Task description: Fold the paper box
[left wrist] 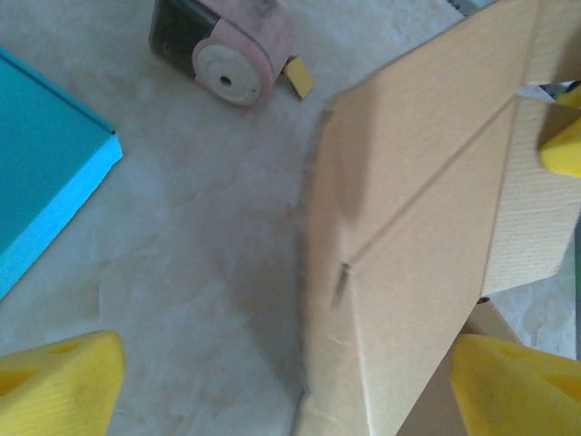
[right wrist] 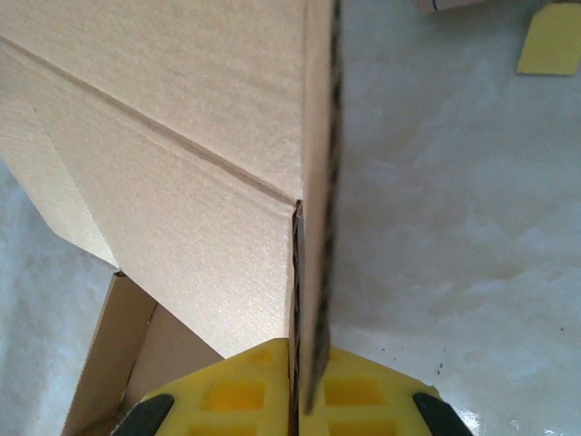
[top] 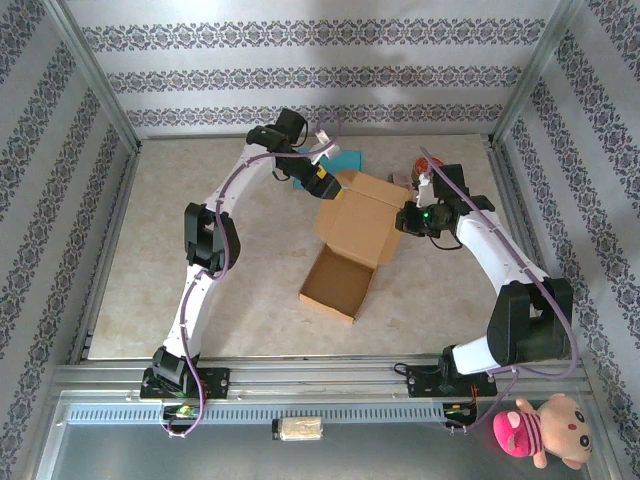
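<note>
The brown corrugated cardboard box (top: 350, 240) lay open at the centre of the top view, with its tray on the pale marbled surface (top: 200, 170) and its lid panel raised. The right end effector (right wrist: 304, 404) was pinched tight on that panel's thin edge. The left end effector (left wrist: 286, 386) stood wide astride the panel, gripping nothing. Such a narrow pinch could slip or crease the board, and an uneven push might drag the light tray aside. No brand, label or writing was readable on the box, the teal slab (left wrist: 45, 173) or the pink roller-shaped object (left wrist: 241, 45).
</note>
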Tool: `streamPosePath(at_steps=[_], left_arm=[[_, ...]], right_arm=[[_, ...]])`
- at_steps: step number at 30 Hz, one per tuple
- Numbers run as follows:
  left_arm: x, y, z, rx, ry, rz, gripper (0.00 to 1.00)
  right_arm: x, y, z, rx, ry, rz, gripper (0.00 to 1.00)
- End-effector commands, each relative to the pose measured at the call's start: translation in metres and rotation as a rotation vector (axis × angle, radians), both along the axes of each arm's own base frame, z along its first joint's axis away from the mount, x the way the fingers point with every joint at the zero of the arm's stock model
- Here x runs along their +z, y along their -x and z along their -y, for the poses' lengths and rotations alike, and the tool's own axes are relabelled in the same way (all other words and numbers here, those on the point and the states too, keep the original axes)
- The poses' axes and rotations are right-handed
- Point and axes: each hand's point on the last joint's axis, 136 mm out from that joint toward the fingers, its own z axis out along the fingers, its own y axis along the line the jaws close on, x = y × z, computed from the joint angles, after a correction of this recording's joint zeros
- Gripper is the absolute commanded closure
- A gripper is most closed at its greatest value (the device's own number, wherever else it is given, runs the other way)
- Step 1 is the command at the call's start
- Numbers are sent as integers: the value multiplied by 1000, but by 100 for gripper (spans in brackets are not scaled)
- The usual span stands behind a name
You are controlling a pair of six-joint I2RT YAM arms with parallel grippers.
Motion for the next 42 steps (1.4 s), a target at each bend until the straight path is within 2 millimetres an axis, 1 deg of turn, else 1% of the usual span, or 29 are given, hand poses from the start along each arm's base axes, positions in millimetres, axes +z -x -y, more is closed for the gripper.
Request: streamPosePath(at_steps=[1, 3, 4, 8, 9, 13, 14, 17, 19, 22, 24, 27, 29, 30, 32, 34, 35, 38, 39, 40, 41, 42], left_arm=[[-5, 3, 1, 15, -10, -49, 16], [-2, 11, 5, -9, 28, -88, 27], [-1, 15, 7, -17, 43, -109, 31], [2, 24, 4, -27, 29, -130, 43], [2, 24, 3, -25, 17, -127, 46], [-3, 25, -7, -4, -56, -115, 67], [-3, 26, -8, -3, -69, -111, 71], [-3, 27, -11, 8, -124, -85, 79], [-1, 29, -11, 9, -170, -50, 88], [6, 25, -14, 59, -250, 10, 100], [16, 19, -16, 117, -286, 57, 100], [35, 3, -17, 243, -336, 159, 100], [51, -9, -16, 332, -345, 246, 100], [55, -14, -15, 369, -348, 272, 100], [69, -24, -11, 448, -319, 326, 100], [80, -35, -11, 523, -287, 369, 100], [86, -41, -10, 554, -260, 400, 100], [99, -53, -4, 607, -154, 530, 100], [95, -56, -3, 622, -102, 576, 100], [98, -57, -2, 633, -48, 622, 100], [89, -54, -1, 629, -10, 652, 100], [89, -53, 0, 627, 31, 686, 100]], right_arm=[[20, -3, -5, 55, 24, 70, 90], [22, -4, -4, 55, 38, 81, 90], [23, -4, -3, 56, 48, 85, 90], [25, -5, -2, 64, 93, 106, 90], [26, -5, -2, 66, 104, 112, 90], [32, -4, -6, 98, 164, 152, 89], [33, -4, -7, 108, 184, 162, 90], [36, -3, -11, 133, 232, 181, 90], [38, -4, -10, 138, 270, 196, 89], [48, -11, -13, 119, 314, 238, 89], [57, -19, -12, 68, 323, 273, 89], [70, -39, -11, -29, 305, 323, 90], [80, -54, -12, -94, 273, 359, 88], [85, -61, -13, -122, 261, 375, 86], [95, -77, -9, -218, 259, 398, 83], [102, -90, -5, -310, 278, 406, 83], [106, -96, -8, -318, 273, 414, 83], [102, -108, -17, -336, 287, 462, 83], [98, -110, -21, -331, 296, 496, 83], [93, -112, -24, -324, 305, 522, 82], [85, -113, -31, -290, 305, 555, 79], [79, -112, -37, -241, 301, 574, 72]])
